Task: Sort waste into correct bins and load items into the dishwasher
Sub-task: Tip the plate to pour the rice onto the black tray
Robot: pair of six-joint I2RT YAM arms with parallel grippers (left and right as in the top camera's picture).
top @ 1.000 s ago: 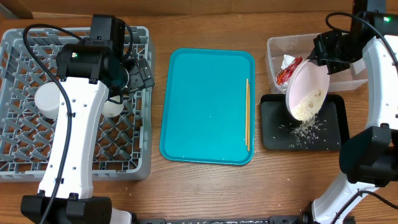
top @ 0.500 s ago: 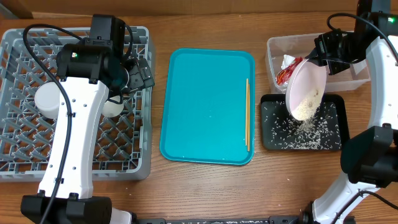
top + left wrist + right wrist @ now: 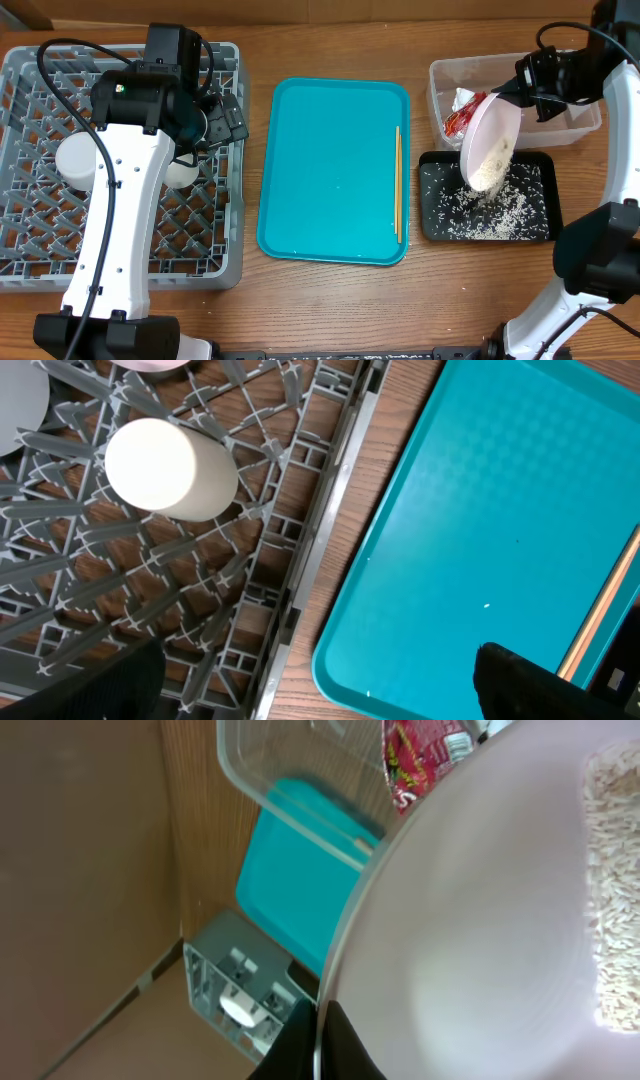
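Okay, grey dish rack (image 3: 30, 150) sits left, with my left claw (image 3: 320, 695) over its edge, spread wide and empty. Black tray (image 3: 430, 225) is right. My right claw (image 3: 518, 85) is clamped on the upper rim of the pinkish bowl (image 3: 492, 125), which is tipped steeply above the tray. Bowl looks rigid, smooth, probably slippery and breakable, so I'd pinch the rim only. Rice (image 3: 488, 172) is light, loose, scatters easily.

The teal tray (image 3: 330, 170) is wide open in the middle; only the chopsticks (image 3: 398, 185) lie along its 3 o'clock edge. The dish rack (image 3: 40, 230) has room at 4 and 8 o'clock, but a white cup (image 3: 76, 160) sits at 9 o'clock and the left arm (image 3: 125, 200) hangs across it. The tipped pink bowl (image 3: 490, 140) blocks the black tray (image 3: 428, 228) at 12 o'clock and the clear tub (image 3: 585, 130) at 7 o'clock.
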